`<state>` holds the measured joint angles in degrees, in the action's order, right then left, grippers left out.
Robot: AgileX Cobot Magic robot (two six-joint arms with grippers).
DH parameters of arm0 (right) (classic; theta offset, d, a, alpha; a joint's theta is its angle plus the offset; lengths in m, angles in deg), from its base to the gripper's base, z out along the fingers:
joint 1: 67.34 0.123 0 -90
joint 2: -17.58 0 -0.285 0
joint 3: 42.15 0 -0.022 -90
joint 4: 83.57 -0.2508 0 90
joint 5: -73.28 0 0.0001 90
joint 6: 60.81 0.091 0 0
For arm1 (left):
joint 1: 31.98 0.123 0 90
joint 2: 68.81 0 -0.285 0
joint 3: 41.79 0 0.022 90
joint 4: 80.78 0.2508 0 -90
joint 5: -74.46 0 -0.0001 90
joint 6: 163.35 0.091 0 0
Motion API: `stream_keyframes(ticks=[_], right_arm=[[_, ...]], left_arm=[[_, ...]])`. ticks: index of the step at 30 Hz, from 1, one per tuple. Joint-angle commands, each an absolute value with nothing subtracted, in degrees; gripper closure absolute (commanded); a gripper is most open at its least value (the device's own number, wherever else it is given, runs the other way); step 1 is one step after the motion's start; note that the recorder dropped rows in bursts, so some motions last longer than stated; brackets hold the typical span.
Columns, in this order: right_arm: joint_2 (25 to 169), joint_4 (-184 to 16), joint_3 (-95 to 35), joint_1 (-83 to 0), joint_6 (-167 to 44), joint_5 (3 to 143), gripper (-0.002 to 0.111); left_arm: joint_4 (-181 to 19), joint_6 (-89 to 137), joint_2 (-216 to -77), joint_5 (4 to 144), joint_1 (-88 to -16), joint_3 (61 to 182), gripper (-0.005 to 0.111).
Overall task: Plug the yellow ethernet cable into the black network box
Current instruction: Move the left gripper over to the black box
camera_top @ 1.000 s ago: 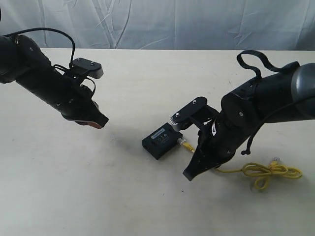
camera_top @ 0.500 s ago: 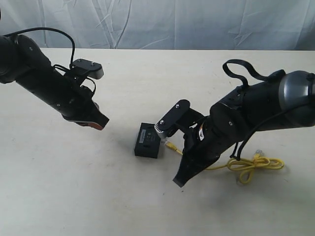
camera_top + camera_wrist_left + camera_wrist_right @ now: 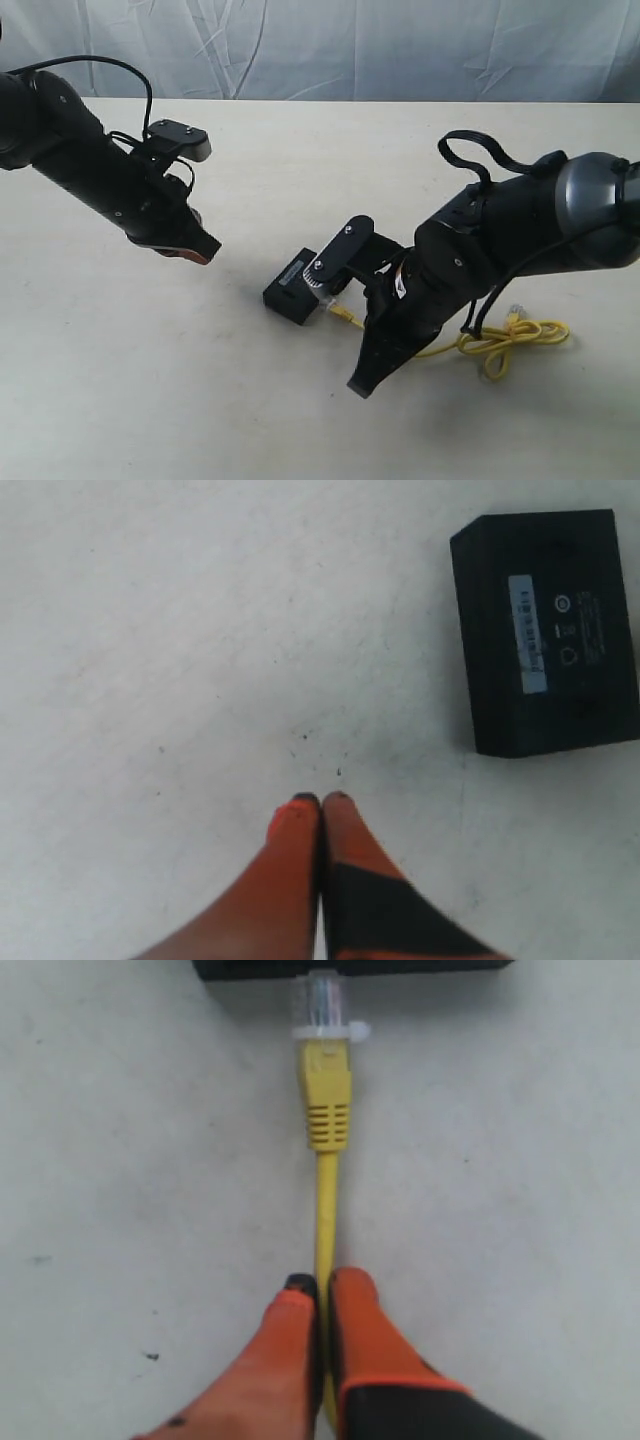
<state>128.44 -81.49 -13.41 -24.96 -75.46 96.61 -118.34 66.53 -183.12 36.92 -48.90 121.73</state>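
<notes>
Right gripper (image 3: 318, 1282), jaws clamping the yellow ethernet cable (image 3: 326, 1110), pushed the black network box (image 3: 560, 680) left; left gripper (image 3: 322, 798) jaws together.

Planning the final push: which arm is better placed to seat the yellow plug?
Right. The right fingers pinch the yellow ethernet cable, plug lined up at the black network box; the left fingers are shut, empty, apart from it.

Illumination is bright, diffuse and even. Soft, faint shadows lie on the desk (image 3: 150, 400) in the exterior view. Left end effector (image 3: 320, 800) and right end effector (image 3: 318, 1282) blur toward the lower frame edge.
</notes>
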Motion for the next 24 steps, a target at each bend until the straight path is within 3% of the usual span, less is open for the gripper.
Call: stream_keyframes(ticks=[1,12,24], right_arm=[[127.38,-81.1,-13.18,-24.91,-75.9,100.09,0.109],[120.8,-76.61,-13.18,-25.01,-75.17,108.37,0.109],[123.28,-74.53,-13.18,-23.92,-75.54,102.96,0.109]], left_arm=[[-120.13,68.16,-183.28,40.38,-49.27,122.0,0.107],[-121.58,68.16,-189.66,32.31,-49.27,128.99,0.107],[-120.91,68.43,-191.4,29.83,-49.27,128.97,0.107]])
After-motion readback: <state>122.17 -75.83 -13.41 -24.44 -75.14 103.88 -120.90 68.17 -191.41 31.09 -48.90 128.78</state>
